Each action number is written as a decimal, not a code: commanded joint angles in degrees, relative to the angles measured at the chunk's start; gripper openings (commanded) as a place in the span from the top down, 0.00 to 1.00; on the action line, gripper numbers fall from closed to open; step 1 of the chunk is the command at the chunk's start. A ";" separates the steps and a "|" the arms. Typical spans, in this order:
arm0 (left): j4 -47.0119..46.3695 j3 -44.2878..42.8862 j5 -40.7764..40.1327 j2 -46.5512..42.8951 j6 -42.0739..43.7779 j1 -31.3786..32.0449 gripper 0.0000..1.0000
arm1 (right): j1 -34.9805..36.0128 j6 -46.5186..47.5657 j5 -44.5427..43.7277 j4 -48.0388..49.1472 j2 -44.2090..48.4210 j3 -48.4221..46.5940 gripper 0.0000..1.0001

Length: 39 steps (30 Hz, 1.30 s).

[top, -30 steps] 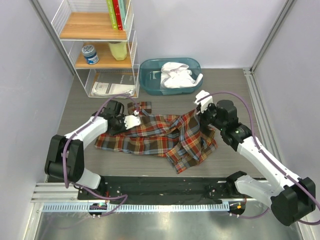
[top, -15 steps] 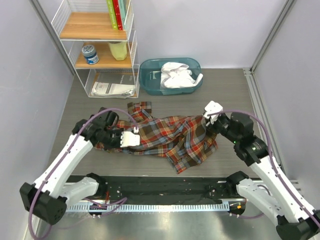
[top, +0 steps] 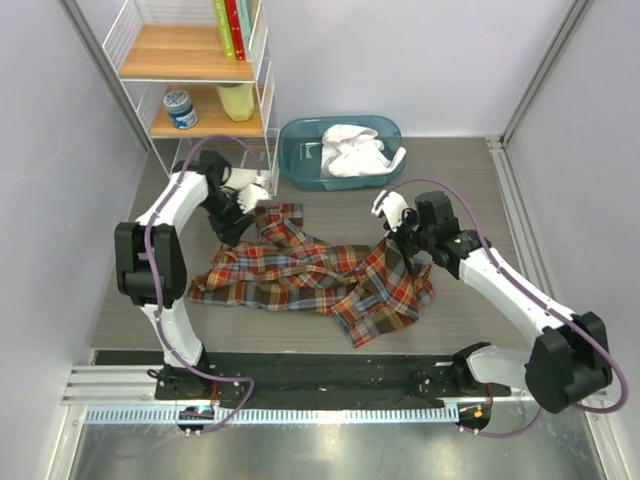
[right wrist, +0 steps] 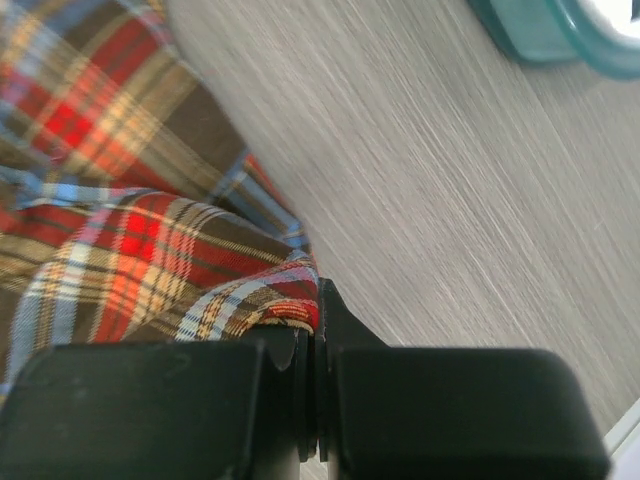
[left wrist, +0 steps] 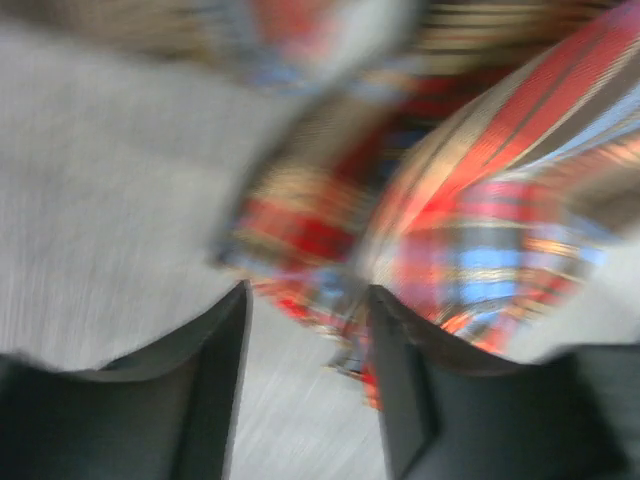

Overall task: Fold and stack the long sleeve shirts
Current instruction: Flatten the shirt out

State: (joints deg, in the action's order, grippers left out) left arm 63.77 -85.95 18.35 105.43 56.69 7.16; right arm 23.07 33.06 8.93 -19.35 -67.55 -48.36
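The plaid long sleeve shirt (top: 310,275) lies crumpled across the middle of the table. My right gripper (top: 396,222) is shut on its right edge and holds that edge slightly raised. In the right wrist view the cloth (right wrist: 120,230) is pinched between the closed fingers of the right gripper (right wrist: 312,325). My left gripper (top: 258,193) hovers at the shirt's far left corner. The blurred left wrist view shows the left gripper (left wrist: 308,295) open, bare table in the gap and the plaid (left wrist: 480,220) beside the right finger. A white shirt (top: 355,150) lies bunched in a teal bin (top: 290,150).
A wire and wood shelf unit (top: 190,95) with books, a jar and papers stands at the back left, close to my left arm. The teal bin (right wrist: 540,30) is at the back centre. A black rail (top: 320,375) runs along the near edge.
My left arm rose a little at the shirt's far left corner, and its jaws opened wider. My right gripper lowered its cloth edge a little.
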 commanded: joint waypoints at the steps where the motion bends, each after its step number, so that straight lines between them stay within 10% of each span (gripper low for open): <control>1: -5.32 -5.46 5.28 -4.76 -11.76 -9.58 0.40 | -2.85 -2.64 -0.23 3.45 -3.90 -5.87 0.99; 9: -19.71 23.53 5.33 -32.90 -15.11 -7.17 0.22 | -4.09 -4.93 3.11 2.13 -5.57 -4.99 0.99; 13: -26.74 34.94 -6.99 -39.15 -17.22 9.84 0.21 | -4.26 -5.81 3.38 1.60 -6.02 -5.43 0.99; 22: -38.45 43.58 -21.42 -38.11 -19.60 23.77 0.21 | -4.44 -6.69 3.11 1.07 -5.05 -5.34 0.99; 39: -53.56 47.54 -37.49 -31.94 -24.08 29.84 0.33 | -5.67 -6.16 2.59 0.81 -4.61 -5.17 0.99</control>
State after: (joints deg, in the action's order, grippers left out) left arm 17.41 -38.85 -12.71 75.59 34.02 36.77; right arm 17.96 27.03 11.27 -18.98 -73.54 -51.55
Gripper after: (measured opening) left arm 0.730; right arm 0.038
